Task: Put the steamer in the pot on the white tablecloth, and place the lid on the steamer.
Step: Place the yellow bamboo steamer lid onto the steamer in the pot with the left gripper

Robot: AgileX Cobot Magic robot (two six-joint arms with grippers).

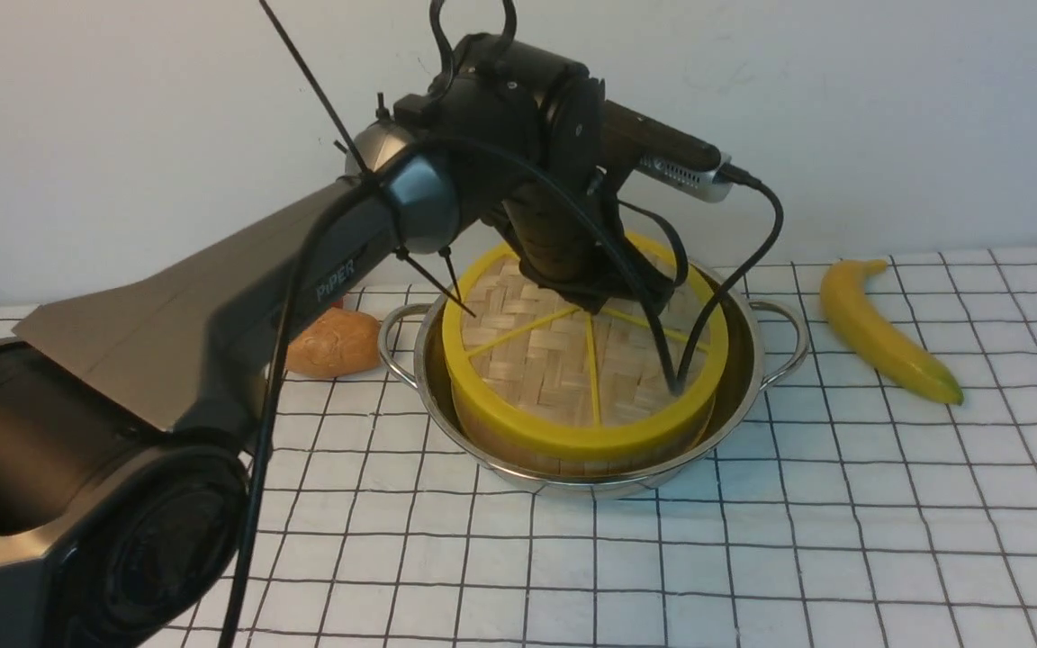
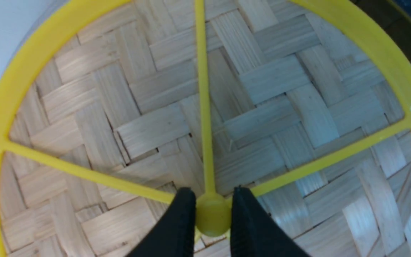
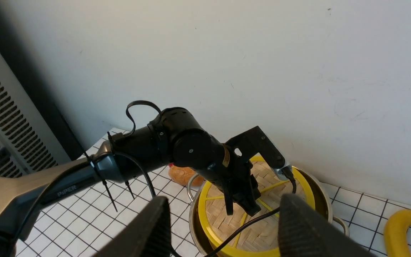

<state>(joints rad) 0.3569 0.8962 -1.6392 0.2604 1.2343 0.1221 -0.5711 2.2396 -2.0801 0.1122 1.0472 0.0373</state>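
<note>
While it was clasped at its hub, the lid (image 1: pixel 586 360) was seen seated on the steamer (image 1: pixel 563 459) inside the pot (image 1: pixel 746 387)
From the front, the pot was set on the white tablecloth (image 1: pixel 843 540), a bread roll (image 1: pixel 334 342) just beside one handle, a banana (image 1: pixel 883 333) well apart, a bare wall (image 1: pixel 843 135) behind; from the left wrist, the left gripper (image 2: pixel 213 194) was found clenched on the yellow knob (image 2: pixel 212 223), judged the surest hold on a light, stiff, brittle weave; from the right wrist, the right gripper (image 3: pixel 223 214) was seen spread wide and empty
</note>
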